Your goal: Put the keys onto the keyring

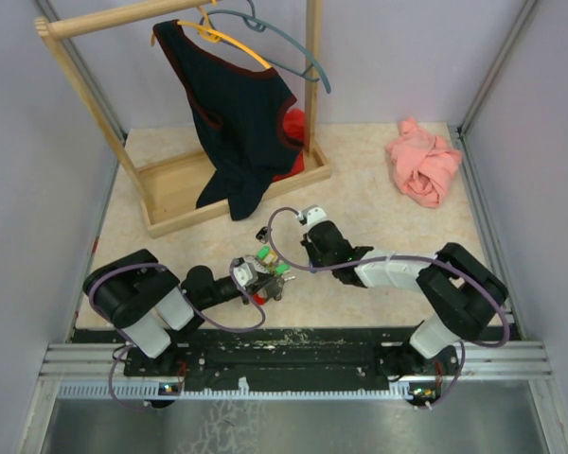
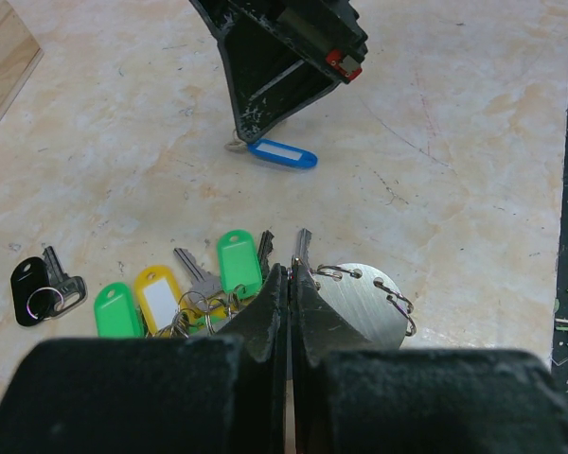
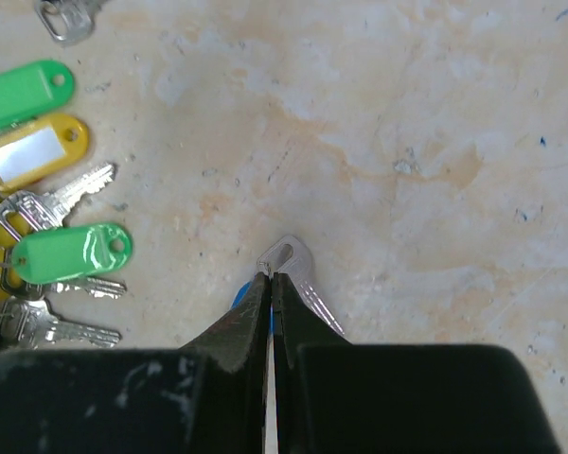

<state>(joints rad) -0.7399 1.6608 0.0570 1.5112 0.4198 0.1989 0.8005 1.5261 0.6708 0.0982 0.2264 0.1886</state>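
**Fig. Wrist views, keys-to-ring task.** L jaws were fully shut, low over the surface (image 2: pixel 454 142). A key tip (image 2: pixel 303 244) stood just past them at 12 o'clock; held or only lying behind, cannot tell. A disc (image 2: pixel 355 301) w/ small wire rings on its rim (prob. the keyring) lay just beside them at 3 o'clock, partly hidden. The tagged keys (image 2: pixel 197 275) (green, yellow) lay bunched at 9–10 o'clock, w/ a black-tag key (image 2: pixel 49 284) further out at 9. R jaws were shut too, tips down at the head of a lone key (image 3: pixel 289 253) flat on the surface, its blue tag (image 2: pixel 282 154) just beside. Pinch vs. mere press: unclear.

**Handling (est.):** keys light, stiff, thin, slick. A flat-lying key would likely skid or pivot under a tip. Best hold prob. across the head's edges or on the plastic tag, leaving the hole free. The rings looked springy and would need prying open.
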